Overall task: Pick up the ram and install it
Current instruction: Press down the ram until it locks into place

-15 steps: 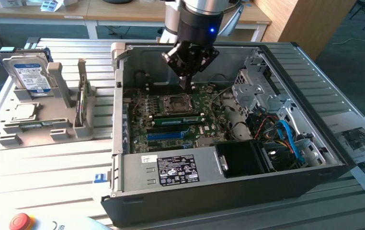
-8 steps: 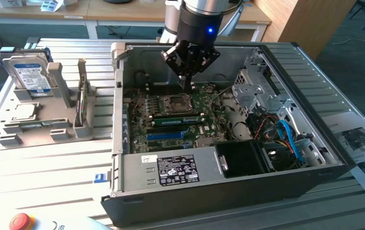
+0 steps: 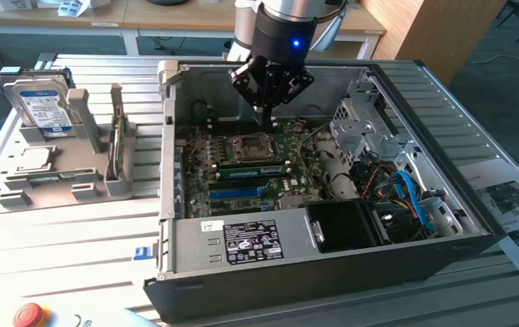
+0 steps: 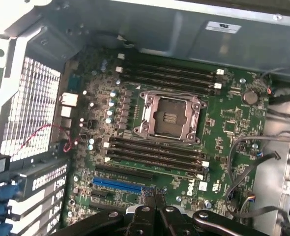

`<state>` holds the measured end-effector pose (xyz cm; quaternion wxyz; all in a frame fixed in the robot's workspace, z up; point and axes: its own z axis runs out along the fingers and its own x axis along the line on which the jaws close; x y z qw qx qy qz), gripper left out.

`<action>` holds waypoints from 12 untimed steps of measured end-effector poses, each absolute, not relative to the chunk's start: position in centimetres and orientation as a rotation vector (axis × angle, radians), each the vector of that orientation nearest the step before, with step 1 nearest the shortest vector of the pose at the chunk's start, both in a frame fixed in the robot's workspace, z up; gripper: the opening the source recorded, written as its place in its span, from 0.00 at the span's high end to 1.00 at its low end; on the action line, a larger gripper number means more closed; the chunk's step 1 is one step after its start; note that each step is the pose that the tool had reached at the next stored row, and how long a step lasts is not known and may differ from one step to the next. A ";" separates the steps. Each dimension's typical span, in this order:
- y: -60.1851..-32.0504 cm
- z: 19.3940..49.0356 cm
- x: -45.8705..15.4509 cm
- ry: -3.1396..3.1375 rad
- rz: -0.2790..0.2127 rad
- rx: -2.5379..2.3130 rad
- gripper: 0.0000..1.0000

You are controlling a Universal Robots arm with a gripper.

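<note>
Ram: in the exterior view, a long green strip standing on edge in the slots between the CPU socket and the blue slot, inside the open computer case; taking this strip for the task's stick is a judgement. Claw: poised above the motherboard just beyond the socket, fingers drawn together to a narrow tip, nothing visible between them. Hard drive: upright in its grey holder on the surface, at the exterior view's left, well apart from the case. Wrist view: claw clenched and empty, its tips over the board near the blue slot; CPU socket bare; memory slots lie as dark rows with white latches, and the stick cannot be told apart from them seen edge-on. Step, as judged: pick-up done, the stick already in its slot, seating under way or being checked. Any further press calls for even, straight-down force along the stick's top edge so both end latches close.
</note>
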<state>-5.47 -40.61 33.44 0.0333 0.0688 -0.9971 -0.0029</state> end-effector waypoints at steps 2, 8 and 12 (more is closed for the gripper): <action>-40.6 33.4 -5.5 -3.070 -0.010 0.173 0.90; -40.6 33.4 -5.5 -3.074 -0.014 0.063 0.90; -40.6 33.4 -5.5 -3.074 -0.014 0.046 0.90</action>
